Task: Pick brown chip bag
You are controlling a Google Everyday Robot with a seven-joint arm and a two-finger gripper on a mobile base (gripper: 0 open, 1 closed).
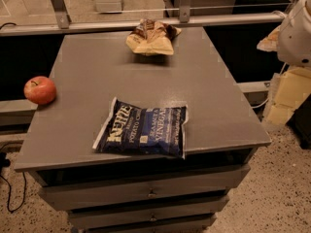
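The gripper's jaws stand open by its white rounded housing, cut off by the right edge, high up and off the far right side of the table (82, 67), well apart from everything on it.

The brown chip bag (151, 38) lies at the far edge of the grey tabletop, about midway across, just in front of a grey rail (233, 19) that runs behind the table. It is small and wrinkled, pale tan at the near side with a dark brown end toward the rail, and nothing touches it.

Nearer the front edge lies a larger blue chip bag (143, 129) with white lettering, flat and slightly skewed, its right end close to the table's front lip. A red apple (40, 90) sits at the left edge of the top, well apart from both bags.

Below the tabletop are grey drawers (146, 191). The floor (277, 193) is speckled, and a black cable (14, 188) trails over it at the left.
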